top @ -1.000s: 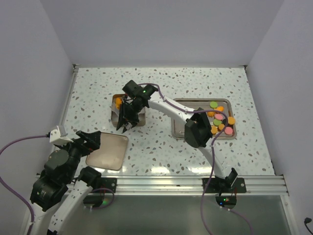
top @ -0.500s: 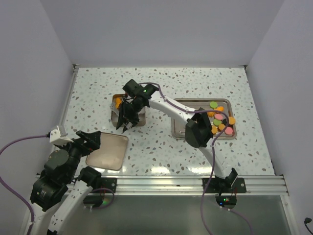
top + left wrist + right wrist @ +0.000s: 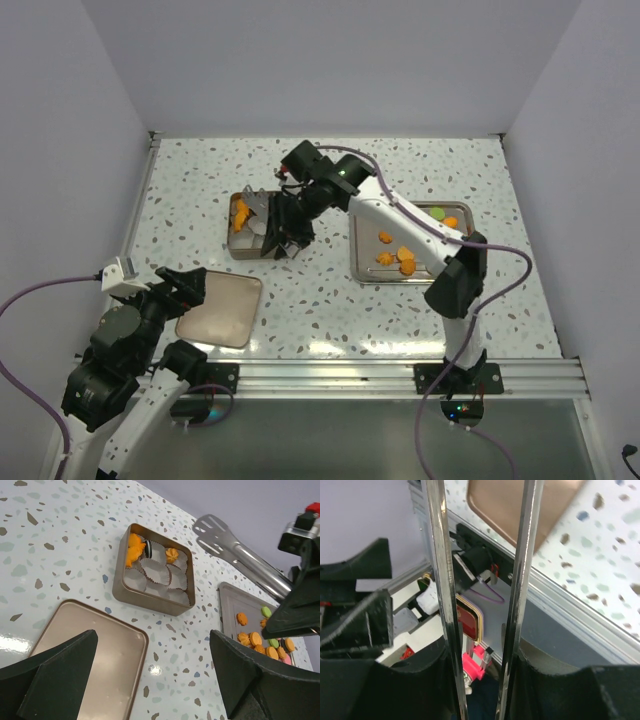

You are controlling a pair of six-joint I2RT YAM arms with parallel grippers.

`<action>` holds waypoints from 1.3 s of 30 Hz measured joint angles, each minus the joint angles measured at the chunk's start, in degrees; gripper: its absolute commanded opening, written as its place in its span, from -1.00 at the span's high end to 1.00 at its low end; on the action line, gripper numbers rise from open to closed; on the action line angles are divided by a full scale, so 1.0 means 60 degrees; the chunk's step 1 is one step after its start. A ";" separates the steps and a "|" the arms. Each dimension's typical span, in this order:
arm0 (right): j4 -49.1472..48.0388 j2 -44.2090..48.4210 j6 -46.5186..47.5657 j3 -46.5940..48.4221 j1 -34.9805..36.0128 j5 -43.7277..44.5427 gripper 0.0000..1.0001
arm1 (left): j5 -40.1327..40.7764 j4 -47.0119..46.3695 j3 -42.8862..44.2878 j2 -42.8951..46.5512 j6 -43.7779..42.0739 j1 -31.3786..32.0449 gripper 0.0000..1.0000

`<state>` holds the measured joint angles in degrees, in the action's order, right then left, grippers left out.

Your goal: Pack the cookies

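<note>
The cookies (image 3: 400, 258) lie in the steel tray (image 3: 358, 275) on the right, mostly orange, with a green one at the back; the left wrist view shows the same cookies (image 3: 255, 639). A few orange cookies (image 3: 134, 550) sit in white paper cups in the square tin (image 3: 150, 602), also seen from above as the tin (image 3: 232, 250). My right gripper (image 3: 290, 225) hovers at the tin's right edge, shut on metal tongs (image 3: 240, 555) whose two arms (image 3: 442, 580) run up between its fingers. My left gripper (image 3: 155, 680) stands open above the tin's lid (image 3: 90, 655).
The lid (image 3: 225, 310) lies flat at the near left, just ahead of the left arm's base. White walls enclose the speckled table on three sides. An aluminium rail (image 3: 330, 375) runs along the near edge.
The right arm's elbow has swung right over the tray, uncovering some cookies there and hiding others. Its gripper with the tongs has shifted right, from over the tin to its right edge. The left arm is still.
</note>
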<state>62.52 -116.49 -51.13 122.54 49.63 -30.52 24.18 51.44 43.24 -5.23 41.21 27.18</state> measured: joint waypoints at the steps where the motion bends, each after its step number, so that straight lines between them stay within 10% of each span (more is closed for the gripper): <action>1: 0.0051 0.0448 0.0084 -0.0459 -0.0127 0.0036 0.23 | 0.0000 -0.0004 0.0000 0.0000 -0.0004 0.0004 -1.00; 23: 0.2328 0.4590 0.3395 -0.7337 -0.5198 0.3279 0.22 | 0.0000 -0.0007 0.0000 0.0000 -0.0004 0.0000 -1.00; 39: 0.2371 0.4954 0.4003 -0.8783 -0.5406 0.3377 0.16 | 0.0004 -0.0004 0.0000 0.0000 0.0000 0.0000 -1.00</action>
<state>76.75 -86.76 -27.11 69.84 17.19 -10.26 24.21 51.42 43.24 -5.23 41.21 27.18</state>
